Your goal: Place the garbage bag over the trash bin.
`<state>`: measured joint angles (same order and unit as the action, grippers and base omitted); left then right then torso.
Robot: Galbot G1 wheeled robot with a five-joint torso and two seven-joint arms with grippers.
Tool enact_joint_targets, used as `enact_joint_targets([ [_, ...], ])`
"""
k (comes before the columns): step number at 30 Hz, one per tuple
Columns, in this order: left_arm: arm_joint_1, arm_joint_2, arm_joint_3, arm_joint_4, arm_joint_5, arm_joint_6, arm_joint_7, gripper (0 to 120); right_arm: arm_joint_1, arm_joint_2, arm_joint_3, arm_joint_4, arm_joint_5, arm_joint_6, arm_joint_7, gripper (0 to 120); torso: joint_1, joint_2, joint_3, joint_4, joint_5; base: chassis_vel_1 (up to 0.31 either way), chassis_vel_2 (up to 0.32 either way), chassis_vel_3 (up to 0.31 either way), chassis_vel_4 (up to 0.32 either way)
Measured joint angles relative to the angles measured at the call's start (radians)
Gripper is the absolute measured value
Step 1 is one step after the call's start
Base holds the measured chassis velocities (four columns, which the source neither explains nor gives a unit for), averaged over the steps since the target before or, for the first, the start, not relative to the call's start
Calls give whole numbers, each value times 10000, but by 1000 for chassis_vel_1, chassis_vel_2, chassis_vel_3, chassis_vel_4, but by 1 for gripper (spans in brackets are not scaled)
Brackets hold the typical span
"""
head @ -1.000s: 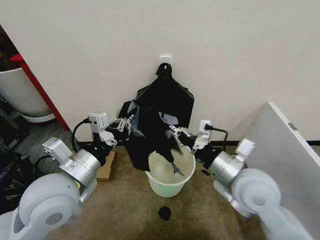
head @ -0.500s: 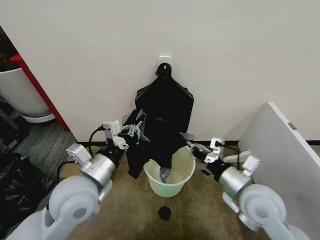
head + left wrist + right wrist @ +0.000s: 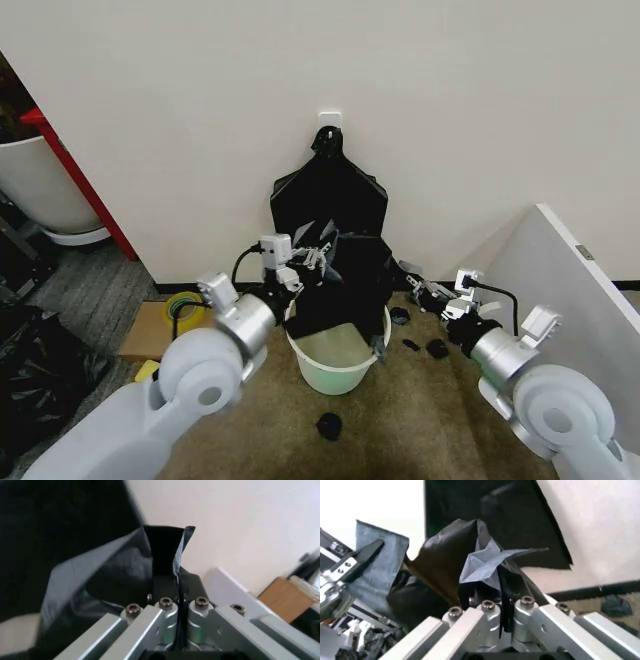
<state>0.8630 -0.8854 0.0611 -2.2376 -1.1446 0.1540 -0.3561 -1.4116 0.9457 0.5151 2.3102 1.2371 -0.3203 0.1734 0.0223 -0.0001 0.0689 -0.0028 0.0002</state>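
While I look down from my head, I count one round white plastic trash bin [image 3: 340, 368] on the brown carpet against the wall, one thin glossy black garbage bag [image 3: 345, 285] draped over its far rim, and one flat kite-shaped bundle of black bags [image 3: 330, 200] hanging on the wall behind. Four small crumpled black scraps [image 3: 329, 426] lie on the carpet, one in front of the bin and three to its right. My left tool [image 3: 312, 258] is just above the bin's left rim, at the bag's upper left edge. My right tool [image 3: 420, 287] sits right of the bin, beside the bag's right edge.

From my left wrist, the left tool [image 3: 179, 609] is clenched on a thin fold of the garbage bag [image 3: 95, 558], which rises from between the fingers.

From my right wrist, the right tool [image 3: 502, 609] grips a bunched fold of the garbage bag [image 3: 475, 566]; my left tool [image 3: 350, 570] shows at the left edge, in front of part of the bag.
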Motion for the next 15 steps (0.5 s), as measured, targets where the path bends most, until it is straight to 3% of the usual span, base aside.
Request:
enact_joint_targets([
  [9, 1249, 296, -481, 624, 264, -23, -2, 0, -168, 1325, -1025, -1521, -1599, -48, -38, 0, 0, 1, 0, 5, -2, 0, 0, 0, 0],
  [15, 2001, 157, -574, 800, 525, -11, -128, 0, -178, 1366, -1251, -1898, -2525, -523, 214, 0, 0, 1, 0, 3, 0, 0, 0, 0, 0],
])
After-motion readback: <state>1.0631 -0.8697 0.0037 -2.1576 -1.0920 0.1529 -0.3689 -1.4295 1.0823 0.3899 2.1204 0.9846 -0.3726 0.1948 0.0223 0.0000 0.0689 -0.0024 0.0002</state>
